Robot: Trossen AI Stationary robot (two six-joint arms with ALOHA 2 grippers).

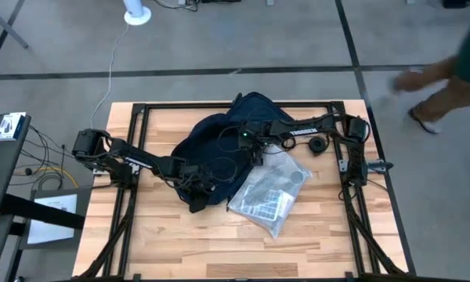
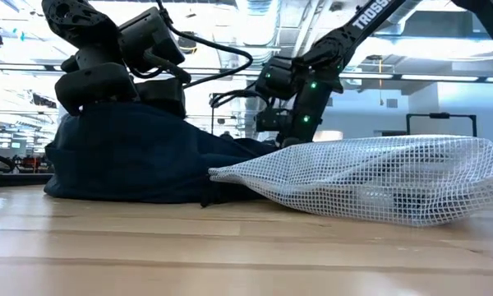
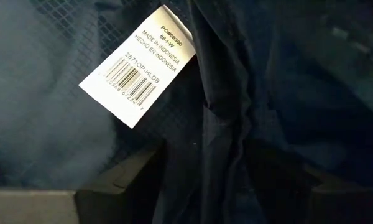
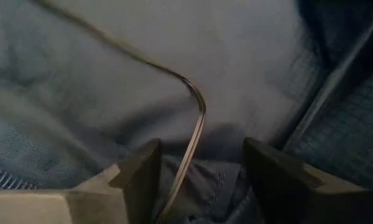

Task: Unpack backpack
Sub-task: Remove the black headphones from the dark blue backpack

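You have the mesh pouch (image 1: 268, 192) already out at 4 o'clock of the backpack (image 1: 219, 145) at table centre, while both grippers, left (image 3: 236, 186) and right (image 4: 202, 180), fingers open, reach inside for whatever remains.

high: even, bright | low: backlit glare | wrists: dim, right blurred
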